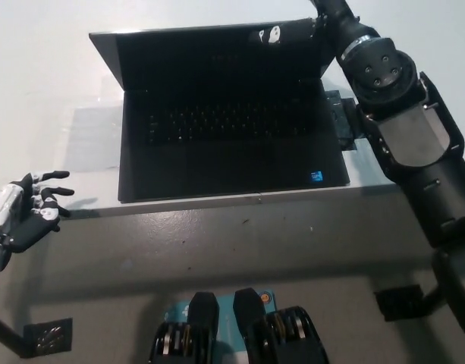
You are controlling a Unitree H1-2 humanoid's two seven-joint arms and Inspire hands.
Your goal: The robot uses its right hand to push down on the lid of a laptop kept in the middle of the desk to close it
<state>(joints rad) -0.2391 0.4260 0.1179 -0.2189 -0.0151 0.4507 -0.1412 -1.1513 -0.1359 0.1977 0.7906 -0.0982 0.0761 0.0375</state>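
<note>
On the middle of the white desk (50,68) sits the laptop (232,152), black all over, its lid (217,53) raised and leaning back, the screen dark and the keys dimly lit, with a small blue sticker near the front right corner of the base. Its front edge lies just behind the desk's near edge. At the lid's top right the black right hand (281,32) moves in front of the upper part of the screen, the arm reaching in from the right over a dark flat object (342,125) that lies just beside the laptop's right side; whether that hand's fingers are spread or pressed together cannot be told (only a pale patch marks it against the dark screen). At the desk's near edge at the lower left, the white left hand (23,216) hangs with its fingers over the desk top, apart and holding nothing. Bare desk surface lies to the left of the laptop and behind the lid.
</note>
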